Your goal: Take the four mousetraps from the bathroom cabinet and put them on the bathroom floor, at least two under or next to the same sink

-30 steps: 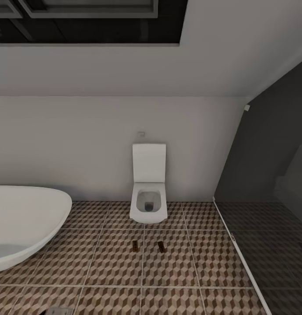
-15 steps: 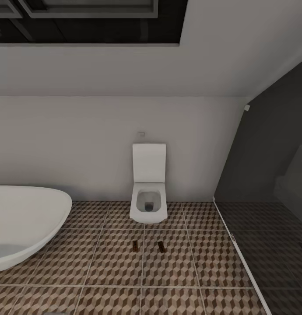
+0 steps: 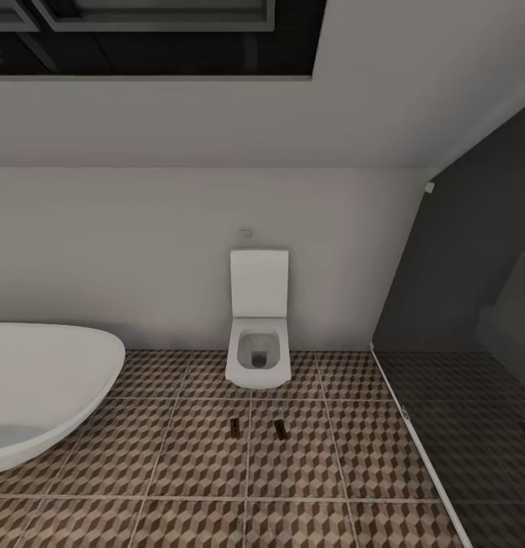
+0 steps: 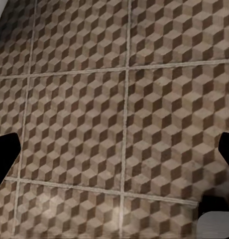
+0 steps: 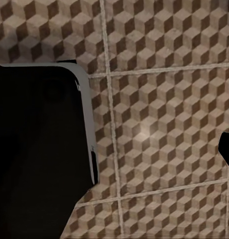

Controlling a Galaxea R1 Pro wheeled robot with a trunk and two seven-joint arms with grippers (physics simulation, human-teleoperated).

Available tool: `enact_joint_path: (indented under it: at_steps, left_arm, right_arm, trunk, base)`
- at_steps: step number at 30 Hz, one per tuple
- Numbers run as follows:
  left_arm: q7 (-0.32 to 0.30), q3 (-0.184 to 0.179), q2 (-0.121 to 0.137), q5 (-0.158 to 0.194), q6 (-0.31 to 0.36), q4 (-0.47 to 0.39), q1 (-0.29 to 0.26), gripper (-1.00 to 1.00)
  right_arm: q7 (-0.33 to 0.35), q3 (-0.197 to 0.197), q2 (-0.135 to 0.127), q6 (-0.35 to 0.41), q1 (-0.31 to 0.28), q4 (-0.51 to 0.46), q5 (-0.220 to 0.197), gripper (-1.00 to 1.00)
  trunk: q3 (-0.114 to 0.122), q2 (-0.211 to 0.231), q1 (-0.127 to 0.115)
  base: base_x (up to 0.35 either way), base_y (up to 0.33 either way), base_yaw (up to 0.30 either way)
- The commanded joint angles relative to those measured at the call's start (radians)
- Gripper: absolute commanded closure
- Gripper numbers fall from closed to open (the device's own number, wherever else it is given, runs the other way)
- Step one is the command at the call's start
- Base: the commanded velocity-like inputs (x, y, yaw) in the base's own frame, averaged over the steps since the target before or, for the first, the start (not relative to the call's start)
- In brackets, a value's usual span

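Note:
Two mousetraps lie flat on the patterned bathroom floor [image 3: 202, 464] in front of the toilet, one [image 3: 236, 428] to the left and one [image 3: 280, 429] to the right, about half a tile apart. The cabinet and the bathroom sink are out of view. In the left wrist view my left gripper [image 4: 114, 154] is open over bare tiles, its dark fingertips [image 4: 5, 154] at both picture edges. My right gripper [image 5: 114, 149] is open above the floor [image 5: 159, 124], holding nothing; one fingertip [image 5: 228, 149] shows.
A white square toilet [image 3: 256, 350] stands against the back wall. A white oval bathtub [image 3: 42, 388] fills the left side. A dark glass shower screen [image 3: 460, 320] closes off the right. A black, grey-edged body [image 5: 40, 149] is beside the right gripper.
A small grey part that showed at the bottom edge of the head view a second ago has dropped out of the picture. The mousetraps have not moved.

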Motion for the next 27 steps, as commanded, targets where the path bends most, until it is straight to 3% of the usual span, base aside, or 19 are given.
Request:
enact_joint_path:
  at_steps: [1,10,21,27]
  left_arm:
    - [0.001,-0.009,-0.006,0.008,0.008,0.004,0.004,-1.00]
    - [-0.001,-0.008,-0.041,0.012,0.162,0.004,0.065,-1.00]
    - [-0.002,-0.007,-0.091,0.058,0.189,0.004,0.171,-1.00]
    - [-0.003,-0.003,-0.098,0.079,0.190,0.004,0.223,-1.00]
  right_arm:
    - [-0.002,0.008,0.000,0.006,0.000,-0.001,-0.009,-1.00]
    - [0.009,0.008,0.002,0.033,0.001,-0.004,-0.073,-1.00]
    - [0.010,0.007,0.001,0.036,0.001,-0.007,-0.088,-1.00]
    - [0.010,0.007,0.000,0.055,0.001,-0.009,-0.090,-1.00]
  trunk:
    - [-0.002,-0.002,0.001]
    - [-0.002,-0.002,0.001]
    - [-0.002,-0.002,0.001]
    - [-0.002,-0.002,0.001]
  base:
    - [0.000,0.000,0.000]
    - [0.000,0.000,0.000]
    - [0.000,0.000,0.000]
    - [0.000,0.000,0.000]
